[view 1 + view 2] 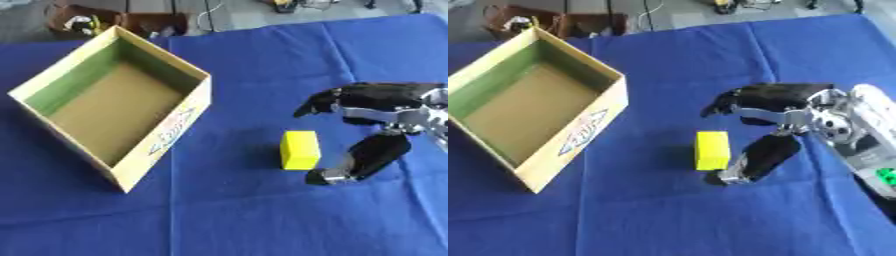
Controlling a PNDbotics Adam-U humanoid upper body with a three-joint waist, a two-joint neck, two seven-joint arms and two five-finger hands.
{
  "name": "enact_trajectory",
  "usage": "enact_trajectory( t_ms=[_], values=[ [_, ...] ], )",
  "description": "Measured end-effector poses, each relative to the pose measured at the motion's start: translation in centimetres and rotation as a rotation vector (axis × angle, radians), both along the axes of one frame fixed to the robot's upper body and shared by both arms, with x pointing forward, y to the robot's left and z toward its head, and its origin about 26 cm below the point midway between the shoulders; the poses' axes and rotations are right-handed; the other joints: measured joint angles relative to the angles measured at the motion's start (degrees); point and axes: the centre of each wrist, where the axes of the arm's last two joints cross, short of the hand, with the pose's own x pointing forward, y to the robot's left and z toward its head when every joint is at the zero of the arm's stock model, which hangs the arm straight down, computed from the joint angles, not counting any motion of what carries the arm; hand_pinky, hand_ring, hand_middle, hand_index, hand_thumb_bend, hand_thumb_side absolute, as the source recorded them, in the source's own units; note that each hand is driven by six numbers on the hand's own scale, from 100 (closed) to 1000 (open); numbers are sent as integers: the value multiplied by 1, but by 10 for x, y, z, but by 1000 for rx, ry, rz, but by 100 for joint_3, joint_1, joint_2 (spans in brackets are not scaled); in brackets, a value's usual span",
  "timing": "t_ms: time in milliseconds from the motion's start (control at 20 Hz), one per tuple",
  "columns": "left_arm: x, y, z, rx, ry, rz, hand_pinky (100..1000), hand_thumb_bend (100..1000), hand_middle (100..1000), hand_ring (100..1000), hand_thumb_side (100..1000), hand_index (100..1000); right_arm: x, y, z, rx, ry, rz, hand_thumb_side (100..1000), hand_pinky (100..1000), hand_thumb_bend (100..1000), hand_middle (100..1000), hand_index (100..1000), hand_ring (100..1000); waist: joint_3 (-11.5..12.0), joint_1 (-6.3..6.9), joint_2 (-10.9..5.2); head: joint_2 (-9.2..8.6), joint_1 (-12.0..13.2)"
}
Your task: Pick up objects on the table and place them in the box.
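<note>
The right hand (773, 127) comes in from the right side, low over the blue cloth (262, 210) that covers the surface, and its fingers are spread wide apart. The upper fingers (741, 102) reach out to the left, above and beyond the yellow block (300, 149), while the thumb (754, 159) angles down toward the cloth just to the right of the block's near end. So the block sits in the mouth of the hand, between fingers and thumb, and nothing is clamped on it. The thumb's tip looks very close to the block's lower right corner; contact there cannot be made out.

The yellow block stands upright on the cloth, right of centre, its sides roughly equal in length. It casts a small dark shadow to its left.

Well apart from it, off to the left, sits the box (162, 139), an open cardboard carton turned at an angle to the surface's edges, one corner pointing toward the near edge. Its inner walls show green, its floor is plain brown, and there is blue lettering on the outer wall facing the block. Nothing shows inside it.

In the right eye view the silver wrist and pale forearm (868, 135) run off toward the lower right. The left hand shows in neither view.
</note>
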Motion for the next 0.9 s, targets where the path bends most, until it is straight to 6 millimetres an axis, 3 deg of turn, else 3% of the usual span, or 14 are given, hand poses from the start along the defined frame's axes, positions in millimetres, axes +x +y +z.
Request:
enact_trajectory(
  t_ms=[900],
  values=[
    [0,-3,-1,1,0,-11,255,100,551,431,893,620,20,-4,-14,-27,38,-52,640,923,475,881,967,884,117,33,230,-43,-132]
  ],
)
